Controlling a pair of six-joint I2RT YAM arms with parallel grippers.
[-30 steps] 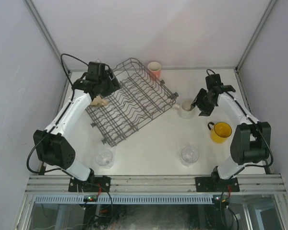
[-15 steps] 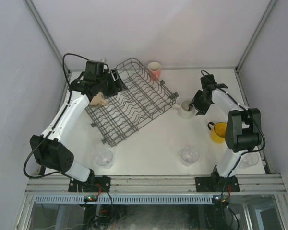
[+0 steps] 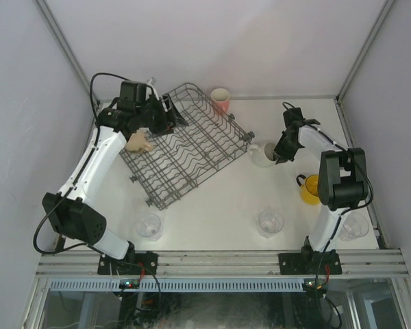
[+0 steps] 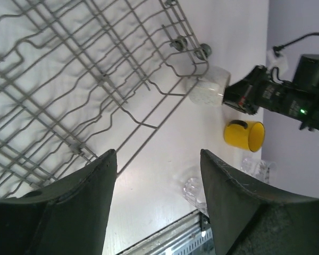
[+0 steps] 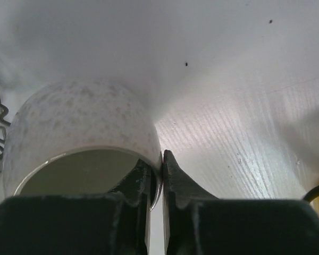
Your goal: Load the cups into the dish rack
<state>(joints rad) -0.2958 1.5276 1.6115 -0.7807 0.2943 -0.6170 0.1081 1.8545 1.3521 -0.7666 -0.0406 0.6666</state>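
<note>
The dish rack lies slanted at the back left of the table. My left gripper hovers over its far left part, open, with nothing between the fingers. A tan shape shows beside the left arm at the rack's left edge. Right of the rack stands the speckled white mug. My right gripper is shut on its rim, one finger inside, one outside. A pink cup stands behind the rack. The yellow mug is partly hidden by the right arm.
Clear glass tumblers stand near the front edge: one at the left, one in the middle, one at the far right. Enclosure walls and frame posts close in the table on three sides.
The right gripper has closed on the white mug's rim, and the right arm's elbow has swung in towards the yellow mug. The left arm has drifted slightly right over the rack.
</note>
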